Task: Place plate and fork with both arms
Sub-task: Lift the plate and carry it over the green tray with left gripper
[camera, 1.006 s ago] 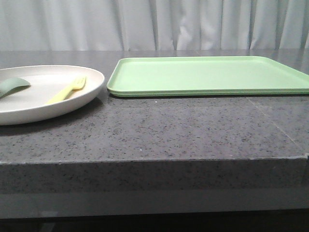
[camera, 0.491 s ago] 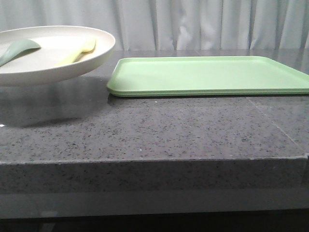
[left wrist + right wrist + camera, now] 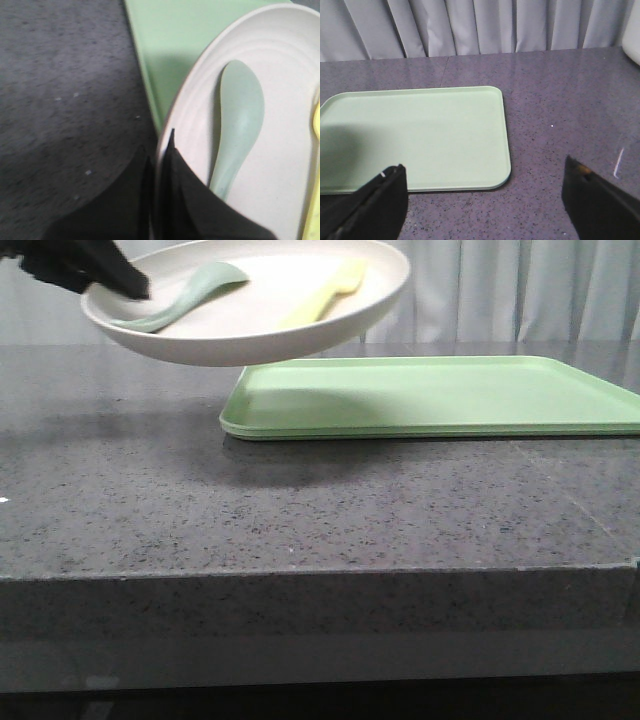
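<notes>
The cream-white plate (image 3: 260,335) hangs in the air above the left end of the light green tray (image 3: 440,395), tilted slightly. My left gripper (image 3: 110,280) is shut on the plate's left rim, also seen in the left wrist view (image 3: 159,165). The pale yellow fork (image 3: 325,295) and a sage-green spoon (image 3: 185,295) lie inside the plate (image 3: 280,150). The spoon (image 3: 237,125) shows clearly in the left wrist view; the fork (image 3: 315,125) only at the picture's edge. My right gripper (image 3: 485,200) is open and empty, over the counter beside the tray's corner (image 3: 420,135).
The dark speckled stone counter (image 3: 320,510) ends in a front edge close to the camera. Grey curtains (image 3: 470,25) hang behind the table. The tray holds nothing.
The plate, with fork and spoon in it, has risen off the counter and moved right, from the far left to above the tray's left end. My left gripper has come into the front view.
</notes>
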Available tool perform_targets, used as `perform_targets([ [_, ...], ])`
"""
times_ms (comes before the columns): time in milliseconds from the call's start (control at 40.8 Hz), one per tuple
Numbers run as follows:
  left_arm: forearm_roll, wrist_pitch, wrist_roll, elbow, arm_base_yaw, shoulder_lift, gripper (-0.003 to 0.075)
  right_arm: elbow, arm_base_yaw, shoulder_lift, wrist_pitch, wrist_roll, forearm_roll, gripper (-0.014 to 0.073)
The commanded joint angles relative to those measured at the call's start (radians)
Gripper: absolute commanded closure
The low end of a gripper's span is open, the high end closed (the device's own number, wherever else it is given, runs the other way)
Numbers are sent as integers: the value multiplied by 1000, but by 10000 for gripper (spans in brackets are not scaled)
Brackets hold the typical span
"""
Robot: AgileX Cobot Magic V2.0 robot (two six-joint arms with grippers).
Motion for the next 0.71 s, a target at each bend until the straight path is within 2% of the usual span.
perform_targets([
  [0,-18,-20,-67,-123,-86,29,738,-35,-4,9,-68,-6,-8,-51],
  [147,73,-12,-153,-271,-193,151,738,-35,-4,9,-68,-6,-8,-51],
  [319,93,36,-219,-458,-271,297,738,-35,-4,9,-68,-6,-8,-51],
  [515,101,52,-324,-625,-281,411,738,-35,-3,9,-68,-6,-8,-51],
  [687,113,17,-446,-667,-257,453,738,-35,0,9,-68,-6,-8,-51],
])
